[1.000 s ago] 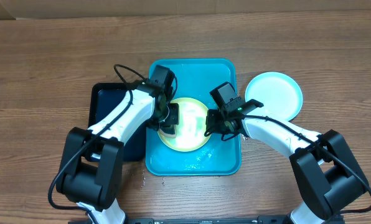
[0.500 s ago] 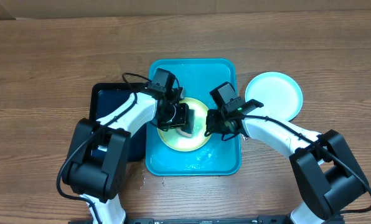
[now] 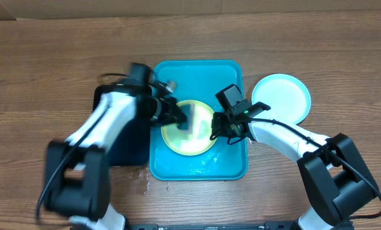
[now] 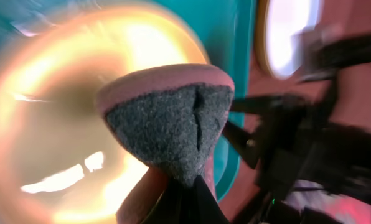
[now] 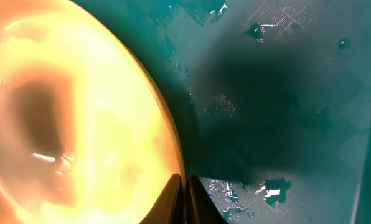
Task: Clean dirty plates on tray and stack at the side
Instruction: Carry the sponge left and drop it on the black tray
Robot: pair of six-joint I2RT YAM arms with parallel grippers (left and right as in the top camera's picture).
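Now the tray (image 3: 229,73) sits mid-desk with a green plate (image 3: 192,144) on it. Blurred, the left gripper (image 3: 179,119) has its fingers clamped on a sponge (image 4: 167,124) over that plate. The right gripper (image 3: 215,126) pinches the plate's rim on the side toward the right edge. A blue plate (image 3: 281,97) lies on the desk beyond the tray that way.

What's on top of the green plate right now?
A sponge, held by the left tool, covers part of the green plate; any smears beneath it are hidden.
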